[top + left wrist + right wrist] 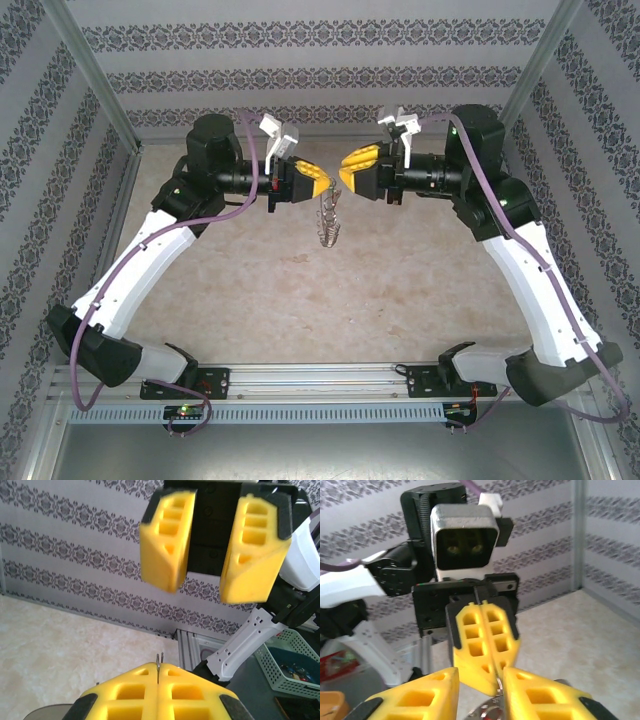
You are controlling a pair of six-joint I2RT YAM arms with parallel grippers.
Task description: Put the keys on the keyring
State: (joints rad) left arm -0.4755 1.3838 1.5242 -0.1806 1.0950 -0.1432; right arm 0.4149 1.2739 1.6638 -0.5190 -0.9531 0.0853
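Above the middle of the table, my left gripper point(327, 188) is shut on the keyring point(328, 224), a bunch of silvery metal rings dangling below its yellow fingertips. In the left wrist view a thin metal edge of the keyring point(159, 661) pokes out of the closed pads of that gripper point(158, 670). My right gripper point(344, 172) faces it tip to tip and stands open point(200, 585). From the right wrist, the open right gripper point(480, 680) frames the left gripper's shut fingers point(475, 645) and the keyring point(492, 711) beneath them. A speck of red shows among the rings; I cannot make out the keys.
Patterned walls point(320, 70) enclose the table on three sides, with metal posts point(100, 90) at the back corners. A slotted rail point(320, 385) runs along the near edge. A green basket point(295, 655) sits off the table's side.
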